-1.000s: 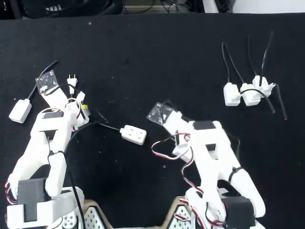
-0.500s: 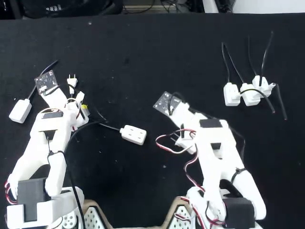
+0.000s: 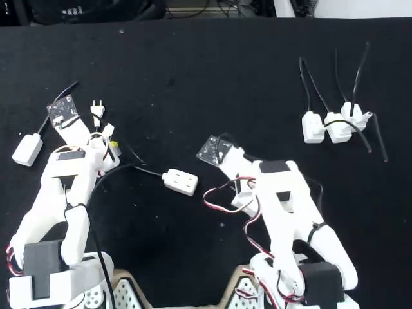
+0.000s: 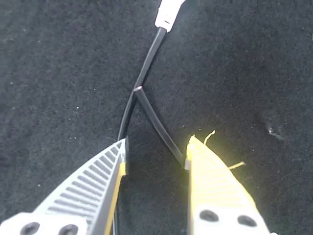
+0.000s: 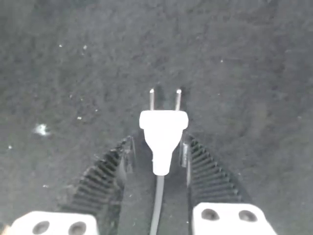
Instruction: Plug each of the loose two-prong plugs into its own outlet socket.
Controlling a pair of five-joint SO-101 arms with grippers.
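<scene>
The right gripper (image 5: 158, 140) has its jaws narrowly apart around a white two-prong plug (image 5: 163, 128), with a dark gap on each side and the prongs pointing away over the black worktop (image 5: 73, 49). The left gripper (image 4: 157, 141) has its jaws wider, straddling two crossing black cords (image 4: 146, 63). Since half a second ago the right arm has swung back left, nearer the outlet socket (image 3: 180, 181), while the left arm has kept still.
</scene>
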